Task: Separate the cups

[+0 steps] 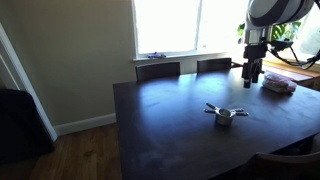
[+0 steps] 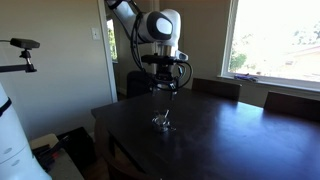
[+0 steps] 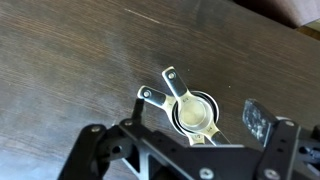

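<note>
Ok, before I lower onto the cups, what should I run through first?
1. Cups nested in one stack: ok; the cups sit one inside another, with the handles fanned apart.
2. Gripper open: ok; the gripper shows its fingers spread wide in the wrist view.
3. Gripper free of the cups: ok; in an exterior view the gripper hangs above them, with no contact.
4. Stack between the fingers: ok in the wrist view.
5. How tightly the cups are wedged together: cannot tell.
</note>
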